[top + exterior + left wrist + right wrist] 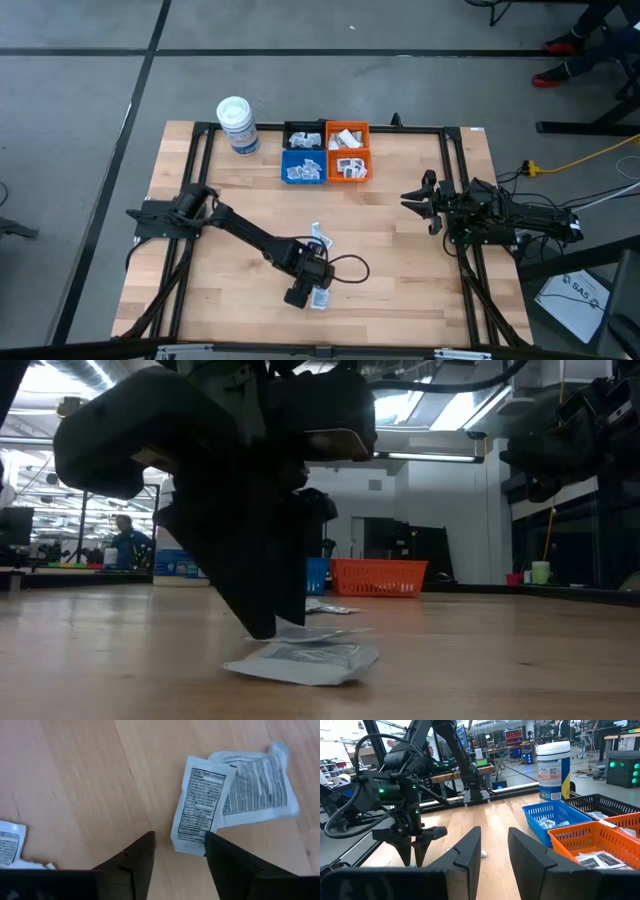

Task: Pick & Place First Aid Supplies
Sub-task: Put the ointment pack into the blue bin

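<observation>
Grey concrete floor (80, 120) with dark seams; ceiling strip lights (430, 457); cluttered workbenches (520, 750) behind.

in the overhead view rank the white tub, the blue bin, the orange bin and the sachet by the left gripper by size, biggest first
1. Orange bin.
2. White tub and blue bin: too alike to rank.
3. Sachet beside the left gripper, smallest.

In the high view the left gripper (313, 288) covers most of a sachet (319, 298), so only white edges show at its 12 and 5 o'clock sides. The bins' contents (347, 152) are too small to read (pale scraps only). In the left wrist view another sachet (10, 845) is cut off at 9 o'clock.
</observation>
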### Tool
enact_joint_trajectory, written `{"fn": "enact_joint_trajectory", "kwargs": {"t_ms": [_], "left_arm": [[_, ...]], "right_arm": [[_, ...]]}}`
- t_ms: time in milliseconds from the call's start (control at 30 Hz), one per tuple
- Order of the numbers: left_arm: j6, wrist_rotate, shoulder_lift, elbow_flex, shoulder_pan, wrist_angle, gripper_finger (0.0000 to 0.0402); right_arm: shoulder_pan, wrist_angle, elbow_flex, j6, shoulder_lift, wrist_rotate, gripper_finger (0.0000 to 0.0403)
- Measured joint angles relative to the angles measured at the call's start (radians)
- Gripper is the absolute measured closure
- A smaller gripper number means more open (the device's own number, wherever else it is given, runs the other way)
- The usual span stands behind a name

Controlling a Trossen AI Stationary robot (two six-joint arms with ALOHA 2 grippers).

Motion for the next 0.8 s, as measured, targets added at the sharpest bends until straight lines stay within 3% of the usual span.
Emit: {"fn": "enact_joint_trajectory", "kwargs": {"t_ms": [100, 367, 800], "left_arm": [[-0.005, -0.016, 0.003, 0.0, -0.008, -0.007, 0.0262], [-0.011, 0.007, 0.006, 0.0, -0.009, -0.02, 0.0392], [-0.051, 0.054, -0.045, -0.01, 0.02, -0.059, 0.04]], "right_arm": [[0.0, 0.0, 0.0, 0.0, 0.0, 0.0, 0.0303], [0.0, 0.0, 0.0, 0.0, 0.0, 0.0, 0.0303], [0.0, 0.0, 0.0, 0.0, 0.0, 0.0, 0.0303]]}}
